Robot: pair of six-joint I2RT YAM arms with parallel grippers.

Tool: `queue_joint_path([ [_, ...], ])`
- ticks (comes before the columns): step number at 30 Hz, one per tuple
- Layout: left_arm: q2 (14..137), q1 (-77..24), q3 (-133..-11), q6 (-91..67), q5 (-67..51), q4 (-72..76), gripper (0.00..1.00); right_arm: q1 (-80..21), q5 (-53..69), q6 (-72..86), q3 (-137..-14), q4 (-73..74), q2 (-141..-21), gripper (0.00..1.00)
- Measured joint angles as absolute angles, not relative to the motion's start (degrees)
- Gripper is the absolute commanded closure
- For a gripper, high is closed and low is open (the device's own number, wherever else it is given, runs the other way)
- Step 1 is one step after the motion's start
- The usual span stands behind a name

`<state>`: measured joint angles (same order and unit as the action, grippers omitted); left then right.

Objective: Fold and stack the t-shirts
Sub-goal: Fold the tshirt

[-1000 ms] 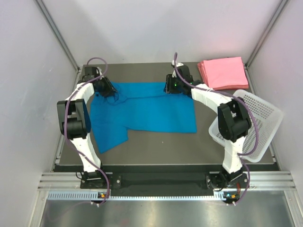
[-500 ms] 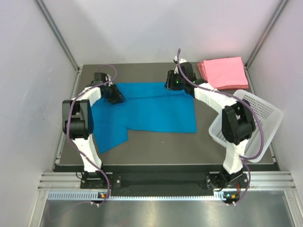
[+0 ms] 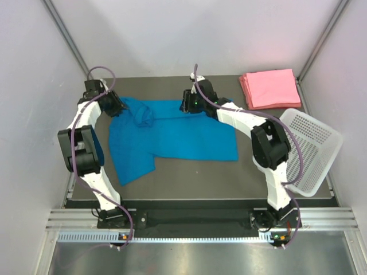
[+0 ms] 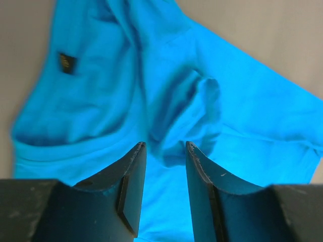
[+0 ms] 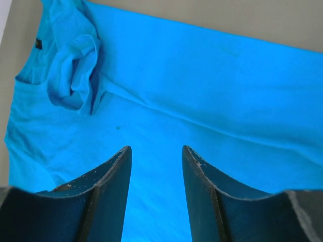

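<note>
Dark grey table (image 3: 195, 177), matte and rectangular, stands inside a white enclosure. Back wall (image 3: 195, 34), left wall (image 3: 28, 143) and right wall (image 3: 350, 86) are plain white panels. Two aluminium posts (image 3: 67, 40) slant up from the rear corners. A ribbed aluminium rail (image 3: 195, 217) runs along the near table edge, with a brushed metal sheet (image 3: 195, 258) below it. Lighting is even and diffuse, with soft shadows.

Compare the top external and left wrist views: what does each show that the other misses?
Only the top external view shows the folded pink t-shirts at the far right corner, the white basket at the right edge, and the right gripper at the far edge of the blue t-shirt. Only the left wrist view shows a small dark tag on the cloth and the left gripper with jaws apart, nothing between them. Both show the blue t-shirt and its bunched-up fold.
</note>
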<state>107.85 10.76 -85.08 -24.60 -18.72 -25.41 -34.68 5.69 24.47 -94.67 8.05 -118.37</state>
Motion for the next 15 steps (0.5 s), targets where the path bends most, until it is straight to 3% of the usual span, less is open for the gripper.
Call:
queue_joint_path([
  [15,122.85,7.64,-97.43,-14.26,-26.04,-23.05,0.59,-36.64,5.91,26.15,-98.70,6.66,-124.73,0.56],
])
